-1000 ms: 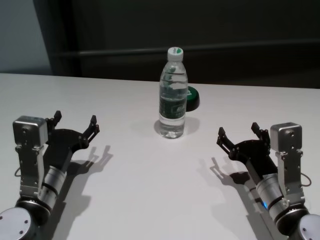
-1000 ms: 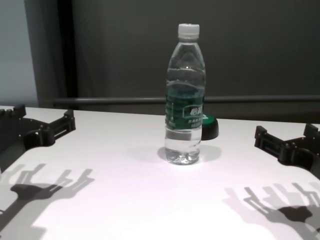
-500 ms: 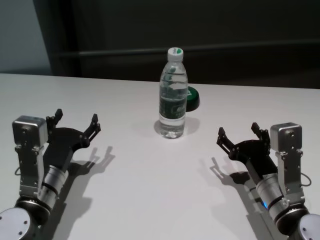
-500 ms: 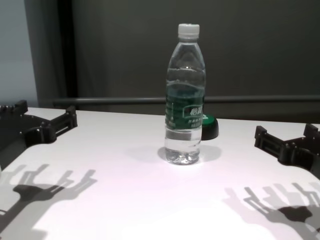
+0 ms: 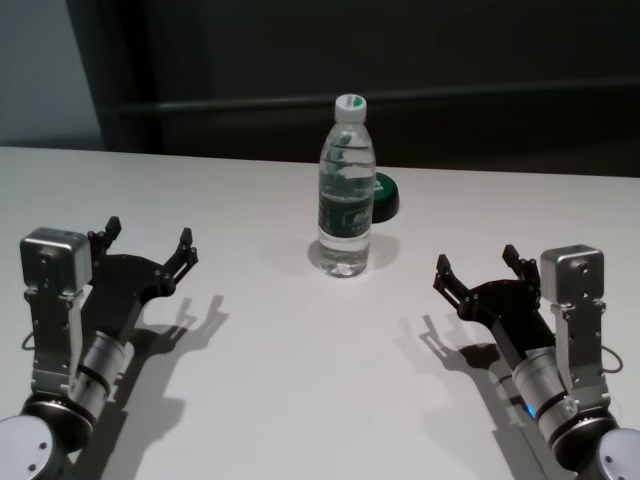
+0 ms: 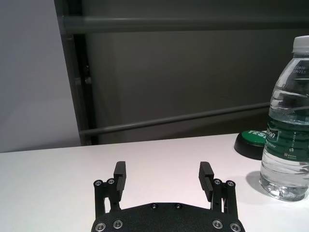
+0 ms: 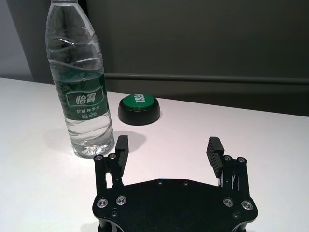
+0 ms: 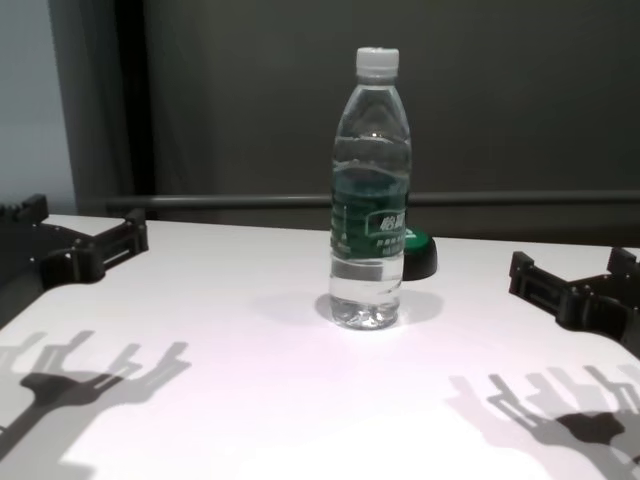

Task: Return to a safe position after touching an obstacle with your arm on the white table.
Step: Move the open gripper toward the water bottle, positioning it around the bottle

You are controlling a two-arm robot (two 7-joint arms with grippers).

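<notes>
The water bottle (image 5: 346, 186) stands upright on the white worktop (image 5: 300, 390), toward its far edge and about midway between its left and right sides. It is well apart from both tools and touches neither. The left tool (image 5: 143, 244) hangs just above the worktop on the left side, nearer the near edge than the bottle is, its fingers (image 6: 119, 175) spread wide and holding nothing. The right tool (image 5: 477, 265) sits in a matching spot on the right side, its fingers (image 7: 214, 151) also spread and empty. Both tools point toward the far edge, and the bottle lies ahead of them and between their lines of reach.

The worktop is smooth, plain and brightly lit, so each tool throws a clear forked shadow on it. Just behind the bottle, closer to the far edge, rests a small black dome with a green top (image 7: 139, 109); from the head view the bottle partly covers it. Beyond the far edge is a dark wall with a grey horizontal rail (image 8: 520, 199), and a paler panel at the far left.

The bottle's long axis is vertical, its white cap (image 8: 377, 62) on top and its base flat on the worktop. A dark green label band (image 7: 86, 98) wraps its middle, and it is filled with clear water.
</notes>
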